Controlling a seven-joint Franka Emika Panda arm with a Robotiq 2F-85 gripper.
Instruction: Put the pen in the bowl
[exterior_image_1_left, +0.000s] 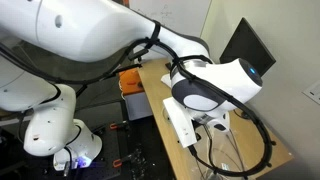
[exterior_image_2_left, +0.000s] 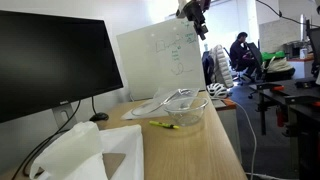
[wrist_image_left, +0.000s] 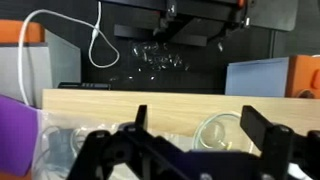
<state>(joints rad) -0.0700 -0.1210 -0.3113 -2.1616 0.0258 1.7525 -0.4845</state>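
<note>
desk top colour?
Light wood. The desk shows best in an exterior view.

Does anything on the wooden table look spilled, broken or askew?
Nothing looks spilled or broken. In an exterior view, the clear glass vessel sits on the wooden table; a yellow-green thing lies at its base.
</note>
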